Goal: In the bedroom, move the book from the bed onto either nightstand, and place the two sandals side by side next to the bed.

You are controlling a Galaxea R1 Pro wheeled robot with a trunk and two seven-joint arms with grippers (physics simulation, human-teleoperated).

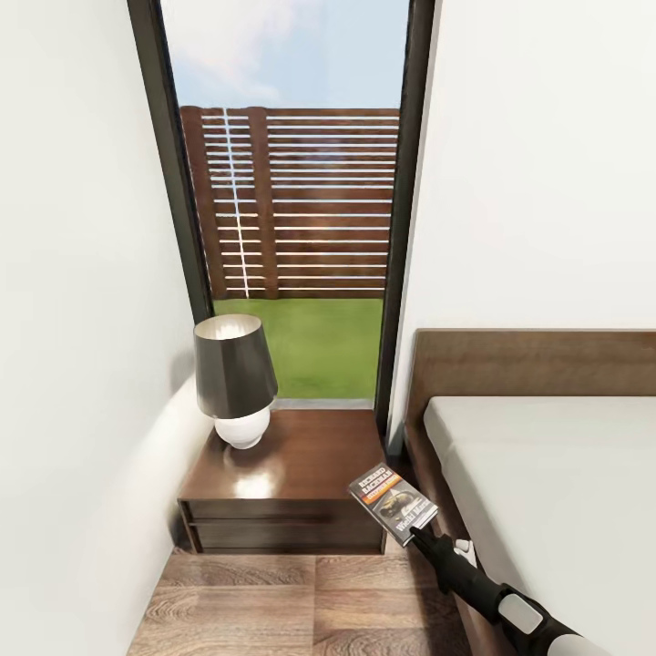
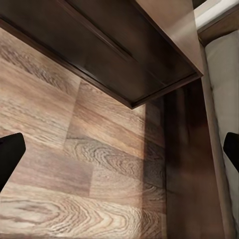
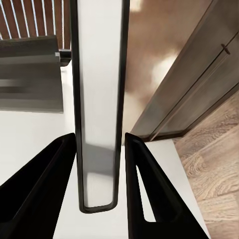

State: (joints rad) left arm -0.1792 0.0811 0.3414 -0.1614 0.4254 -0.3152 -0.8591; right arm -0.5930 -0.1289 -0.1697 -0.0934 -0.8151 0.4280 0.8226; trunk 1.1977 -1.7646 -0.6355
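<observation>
Head view, left to right: plain white wall, then the nightstand [image 1: 292,474] — low, dark-brown glossy wood, two drawer fronts, flat top with window glare. A lamp [image 1: 235,378] stands at the top's back-left corner: dark conical shade, round white base. Behind it a tall dark-framed window [image 1: 292,210] shows grass and a slatted brown fence.

The book [image 1: 394,504] is a thin paperback, dark cover with orange band; it hangs in the air just off the nightstand's front-right corner, tilted, in the gap between nightstand and bed [image 1: 547,474]. The right gripper [image 1: 421,531] is clamped on its lower edge. In the right wrist view the book's [image 3: 98,99] page edge runs between the two black fingers [image 3: 149,189], pinched.

The bed has a dark wood frame, plain headboard and smooth light-grey mattress.

In the left wrist view the left gripper [image 2: 119,152] has its jaws spread wide, nothing between them, over wood-plank floor [image 2: 74,169] by the nightstand's corner.
</observation>
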